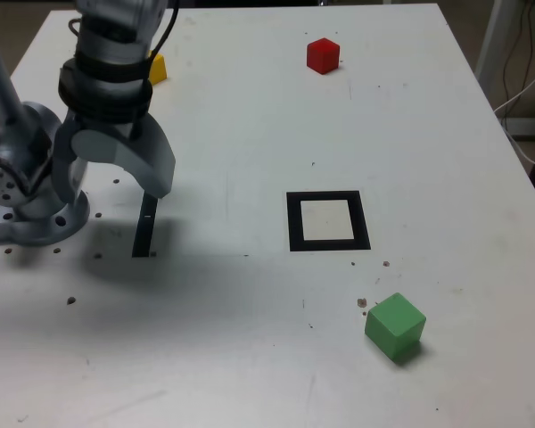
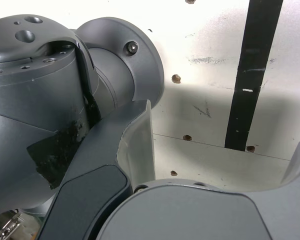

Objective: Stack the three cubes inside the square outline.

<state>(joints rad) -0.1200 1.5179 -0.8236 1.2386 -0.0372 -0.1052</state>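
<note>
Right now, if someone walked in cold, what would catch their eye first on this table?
Probably the grey arm at the exterior view's left, its gripper open and empty above the thin black strip. Next, the square outline near the table's middle, nothing in it. Three cubes lie scattered apart: the green cube nearest the camera, the red cube at the far edge, the yellow cube half hidden behind the arm.

I can read no text, label, brand or number in either view. The only painted marks I make out are on the white table (image 1: 250, 107): the square outline (image 1: 328, 221), a thick black frame around a pale centre, and a thin black strip (image 2: 250, 75) beside the arm's base.
</note>
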